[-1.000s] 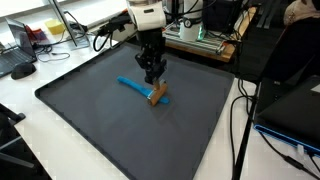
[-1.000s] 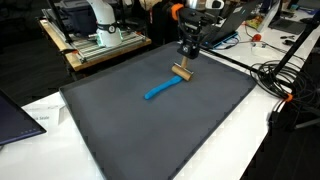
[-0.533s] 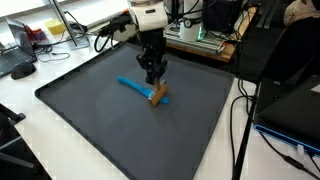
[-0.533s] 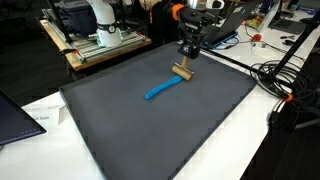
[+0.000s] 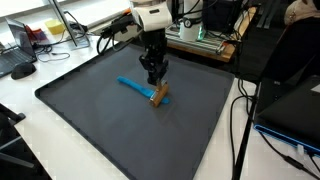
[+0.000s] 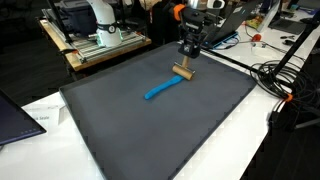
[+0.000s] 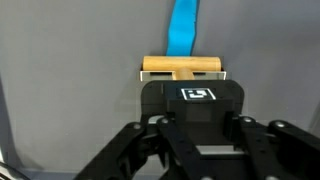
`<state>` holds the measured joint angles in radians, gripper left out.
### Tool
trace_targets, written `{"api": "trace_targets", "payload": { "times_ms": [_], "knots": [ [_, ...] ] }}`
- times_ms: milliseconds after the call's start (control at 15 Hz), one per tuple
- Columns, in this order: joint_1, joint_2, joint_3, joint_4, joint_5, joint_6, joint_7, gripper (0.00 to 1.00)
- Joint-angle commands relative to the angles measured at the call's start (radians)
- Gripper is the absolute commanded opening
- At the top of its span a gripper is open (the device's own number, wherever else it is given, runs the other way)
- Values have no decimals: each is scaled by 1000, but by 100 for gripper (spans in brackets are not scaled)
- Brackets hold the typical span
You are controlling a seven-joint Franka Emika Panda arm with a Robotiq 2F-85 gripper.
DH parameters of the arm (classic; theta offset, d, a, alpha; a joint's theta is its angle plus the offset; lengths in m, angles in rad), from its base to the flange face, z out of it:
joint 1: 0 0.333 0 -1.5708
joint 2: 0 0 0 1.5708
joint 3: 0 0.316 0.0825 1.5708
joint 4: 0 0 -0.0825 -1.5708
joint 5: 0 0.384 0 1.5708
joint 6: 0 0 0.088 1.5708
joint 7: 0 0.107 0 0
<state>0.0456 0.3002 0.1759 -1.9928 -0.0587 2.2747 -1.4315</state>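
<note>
Half open is how we are reading the jaws, though the fingertips themselves are hidden: in the wrist view the black body of the gripper (image 7: 190, 95) is covering them, and we cannot tell whether they are pressing on the wooden roller or merely hovering above it. We are seeing a small wooden roller (image 7: 182, 67) lying crosswise just beyond the gripper and a separate blue strip (image 7: 183, 28) running away until the frame edge is cutting it off. In both exterior views the gripper (image 5: 152, 76) (image 6: 187, 62) is hanging straight down over the roller, which is resting on the blue strip on a dark grey mat (image 5: 100, 130) (image 6: 150, 135) toward the far part of it, the strip pointing inward across the mat. The contact between fingers and wood is too small for us to judge there. The mat is sitting on a white table (image 5: 20, 100); a grey bin (image 5: 35, 34) at the back is showing something inside, too blurred to name. Cables (image 6: 275, 80) are trailing beside the mat.
</note>
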Motion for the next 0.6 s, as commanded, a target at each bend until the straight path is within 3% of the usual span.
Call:
{"api": "trace_targets", "payload": {
  "times_ms": [0, 533],
  "knots": [
    [6, 45, 27, -37, 47, 50, -45, 22],
    [12, 43, 45, -43, 53, 43, -90, 22]
  ]
}}
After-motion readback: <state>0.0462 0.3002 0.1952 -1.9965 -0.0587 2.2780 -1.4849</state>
